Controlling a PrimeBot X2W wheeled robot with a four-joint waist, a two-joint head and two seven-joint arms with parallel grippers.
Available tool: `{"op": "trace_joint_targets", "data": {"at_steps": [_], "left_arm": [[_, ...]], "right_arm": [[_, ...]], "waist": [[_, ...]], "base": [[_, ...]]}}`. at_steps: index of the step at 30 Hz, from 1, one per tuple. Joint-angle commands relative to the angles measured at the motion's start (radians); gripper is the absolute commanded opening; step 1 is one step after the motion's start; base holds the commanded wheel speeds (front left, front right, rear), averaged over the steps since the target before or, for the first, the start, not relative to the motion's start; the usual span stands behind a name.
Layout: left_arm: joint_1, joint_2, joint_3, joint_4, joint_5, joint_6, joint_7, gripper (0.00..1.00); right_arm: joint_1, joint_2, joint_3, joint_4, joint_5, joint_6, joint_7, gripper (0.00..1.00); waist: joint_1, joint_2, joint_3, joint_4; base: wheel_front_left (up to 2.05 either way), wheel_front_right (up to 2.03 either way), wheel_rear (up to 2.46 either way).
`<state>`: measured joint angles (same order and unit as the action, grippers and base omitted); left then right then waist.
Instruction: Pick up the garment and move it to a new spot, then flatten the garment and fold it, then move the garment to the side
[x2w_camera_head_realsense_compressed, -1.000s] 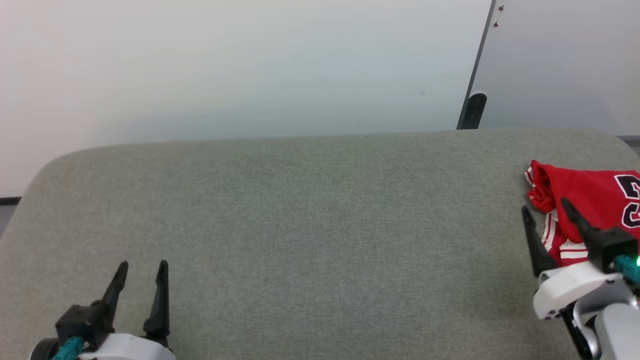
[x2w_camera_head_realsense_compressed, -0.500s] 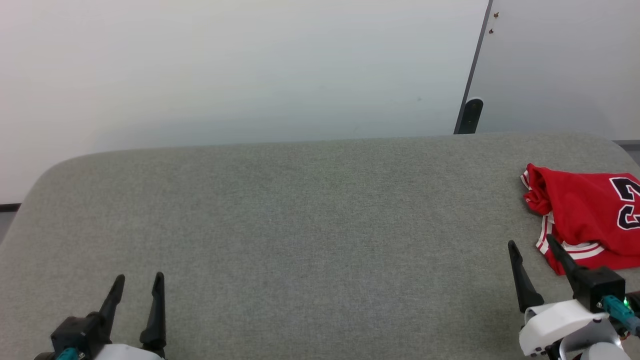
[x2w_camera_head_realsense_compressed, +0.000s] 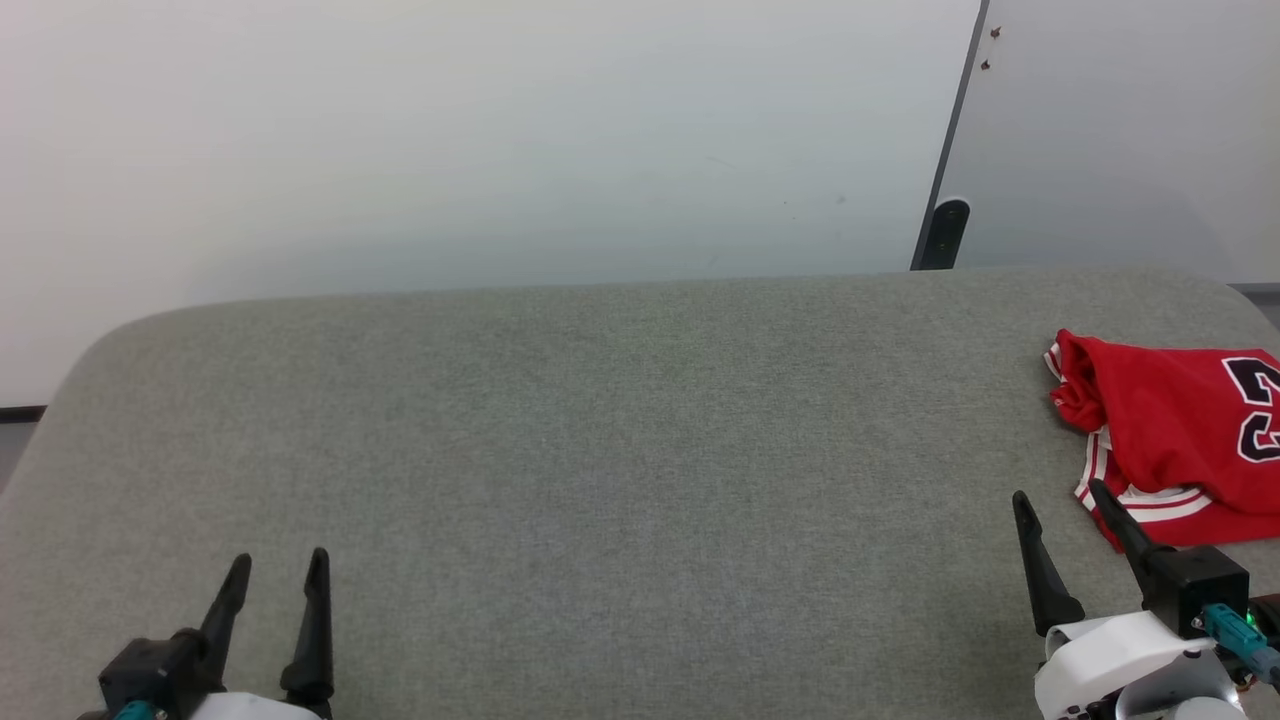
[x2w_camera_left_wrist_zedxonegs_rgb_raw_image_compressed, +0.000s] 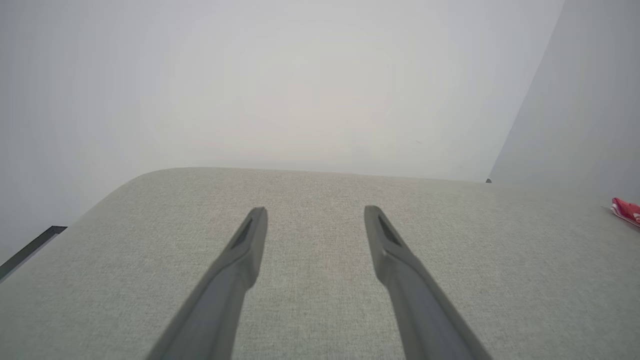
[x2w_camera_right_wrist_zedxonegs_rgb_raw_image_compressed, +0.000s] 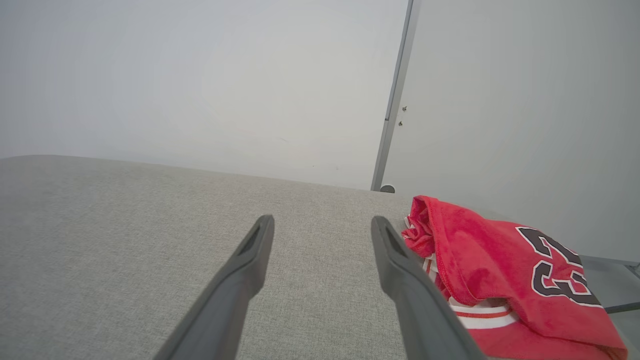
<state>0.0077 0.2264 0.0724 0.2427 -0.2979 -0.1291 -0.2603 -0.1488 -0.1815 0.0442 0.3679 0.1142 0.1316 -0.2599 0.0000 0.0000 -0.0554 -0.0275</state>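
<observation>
The garment (x2w_camera_head_realsense_compressed: 1170, 430), a red jersey with white-and-red striped trim and a black "23", lies folded at the right edge of the grey padded table (x2w_camera_head_realsense_compressed: 620, 450). In the right wrist view the garment (x2w_camera_right_wrist_zedxonegs_rgb_raw_image_compressed: 500, 270) sits just right of my fingers. My right gripper (x2w_camera_head_realsense_compressed: 1058, 495) hovers open at the lower right, close to the garment's near left corner and apart from it. Over the table's near left, my left gripper (x2w_camera_head_realsense_compressed: 280, 558) is open and holds nothing. A sliver of the garment (x2w_camera_left_wrist_zedxonegs_rgb_raw_image_compressed: 626, 211) shows at the far right of the left wrist view.
A pale wall rises behind the table. A dark vertical panel seam (x2w_camera_head_realsense_compressed: 955, 130) with a black foot (x2w_camera_head_realsense_compressed: 944, 232) stands behind the table's far right. The table's rounded far left corner (x2w_camera_head_realsense_compressed: 110, 330) drops off to the floor.
My right gripper has drawn back toward me, off the garment's left edge, and stands open beside it. The head view has shifted slightly. The left gripper has hardly moved.
</observation>
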Motion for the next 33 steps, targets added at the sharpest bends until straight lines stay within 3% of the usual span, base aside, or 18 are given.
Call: {"op": "trace_joint_targets", "data": {"at_steps": [1,6,7,14,33], "left_arm": [[0.01,-0.001,-0.001,-0.001,-0.005,-0.003,-0.004,1.0],[0.009,-0.003,0.003,-0.003,-0.005,-0.003,-0.004,1.0],[0.008,-0.005,0.003,-0.006,-0.006,-0.003,-0.004,0.0],[0.038,-0.044,-0.009,0.057,-0.008,0.0,0.008,0.0],[-0.003,-0.075,0.004,0.042,-0.328,0.0,0.099,0.0]], "right_arm": [[0.013,0.002,-0.002,-0.006,0.001,-0.001,-0.005,1.0],[0.012,0.0,-0.004,-0.007,0.001,-0.001,-0.005,1.0],[0.011,-0.001,-0.004,-0.006,0.002,-0.001,-0.005,0.0],[0.058,0.018,-0.001,0.054,0.007,0.0,0.009,0.0],[0.051,0.046,-0.041,0.008,0.373,0.0,0.099,0.0]], "waist": [[0.0,0.0,0.0,0.001],[0.0,0.0,0.0,0.004],[0.0,0.0,0.001,0.005],[0.0,0.0,0.001,0.005],[0.0,0.0,0.01,0.008]], "base": [[0.0,0.0,0.0],[0.0,0.0,0.0],[0.0,0.0,0.0],[0.0,0.0,0.0],[0.0,0.0,0.0]]}}
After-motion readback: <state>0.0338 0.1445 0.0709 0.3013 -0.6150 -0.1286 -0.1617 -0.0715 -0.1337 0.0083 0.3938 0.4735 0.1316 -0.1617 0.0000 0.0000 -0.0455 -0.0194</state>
